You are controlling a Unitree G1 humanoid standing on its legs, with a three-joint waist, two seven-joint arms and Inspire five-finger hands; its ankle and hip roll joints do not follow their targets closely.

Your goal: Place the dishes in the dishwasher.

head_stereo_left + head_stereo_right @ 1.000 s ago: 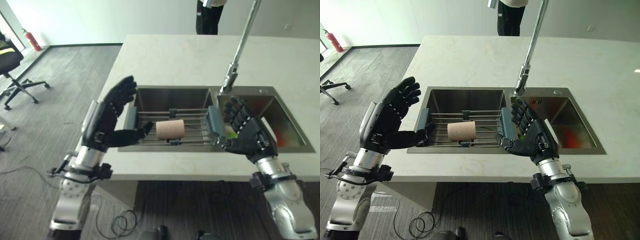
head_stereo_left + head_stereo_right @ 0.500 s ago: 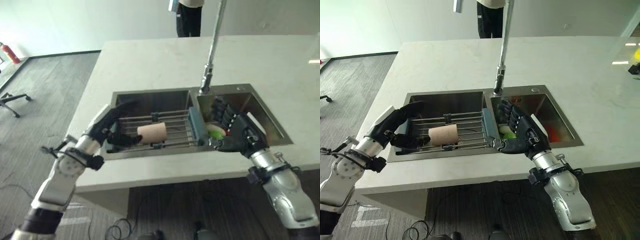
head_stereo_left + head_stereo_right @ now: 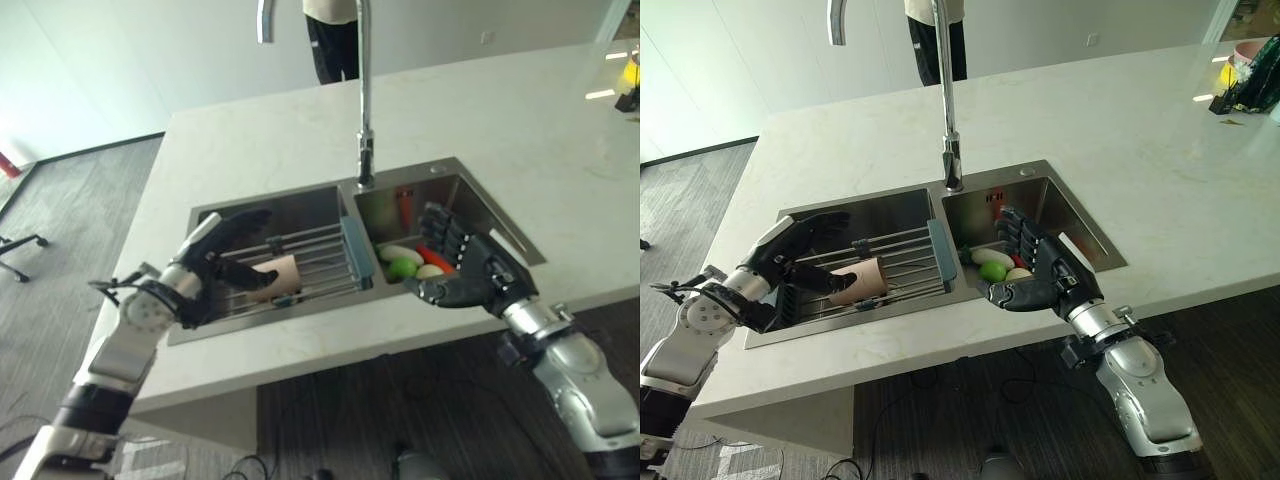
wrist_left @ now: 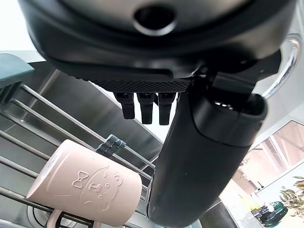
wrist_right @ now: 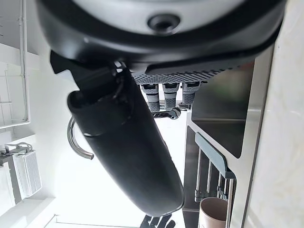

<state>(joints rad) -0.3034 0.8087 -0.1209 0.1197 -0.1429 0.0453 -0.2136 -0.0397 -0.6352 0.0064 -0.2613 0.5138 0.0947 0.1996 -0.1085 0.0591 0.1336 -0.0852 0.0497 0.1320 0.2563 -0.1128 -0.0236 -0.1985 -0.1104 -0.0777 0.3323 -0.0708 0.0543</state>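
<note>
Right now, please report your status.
Left hand open beside pink mug on sink rack. Right hand open over right basin. Nothing held.

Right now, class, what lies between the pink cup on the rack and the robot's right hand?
In the right eye view, the rack's blue-grey end piece stands between the pink cup and the right hand.

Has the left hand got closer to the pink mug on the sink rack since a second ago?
Yes. The open left hand now reaches over the steel sink rim, right at the pink mug; earlier it was raised outside it.
</note>
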